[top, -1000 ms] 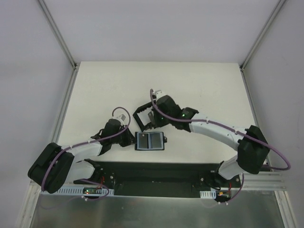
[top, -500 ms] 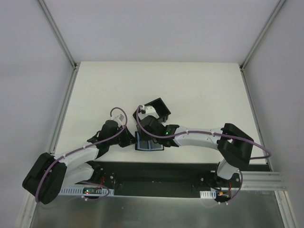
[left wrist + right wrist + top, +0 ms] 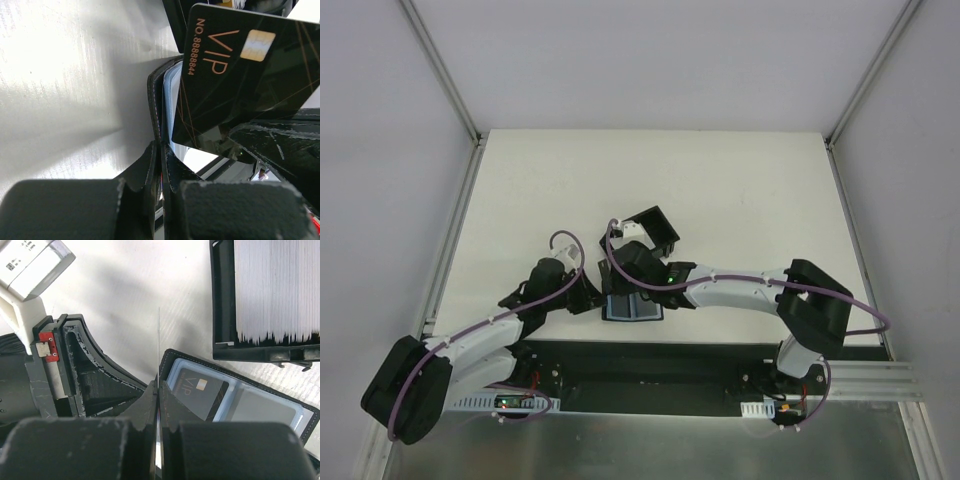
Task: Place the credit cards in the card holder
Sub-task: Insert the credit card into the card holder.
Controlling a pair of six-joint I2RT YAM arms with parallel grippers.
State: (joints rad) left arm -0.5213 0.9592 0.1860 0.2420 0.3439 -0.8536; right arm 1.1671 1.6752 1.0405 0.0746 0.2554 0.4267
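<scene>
The fingers (image 3: 75,450) of the right gripper (image 3: 158,405) are pressed tight on a thin black credit card with gold VIP letters (image 3: 235,85). This card is held up on its edge, over the left half of a flat black card holder with a bluish-grey inside (image 3: 260,407). In the left wrist view its lower corner is seen right at the holder's left pocket. Whether the corner is inside the pocket cannot be told.

The fingers of the left gripper (image 3: 160,170) are closed on the left edge of the card holder, and that black edge is pinched between them.

The card holder is laid open on the white table (image 3: 740,190). A second black VIP card (image 3: 200,390) is seen tucked in the holder's left pocket.

On the far side of the card holder, near its right half, a black walled tray (image 3: 222,300) is set on the table. A row of thin whitish cards (image 3: 275,290) is packed on edge inside the tray.

The left arm is stretched in from the holder's left side. The right arm is stretched in from its right side.
</scene>
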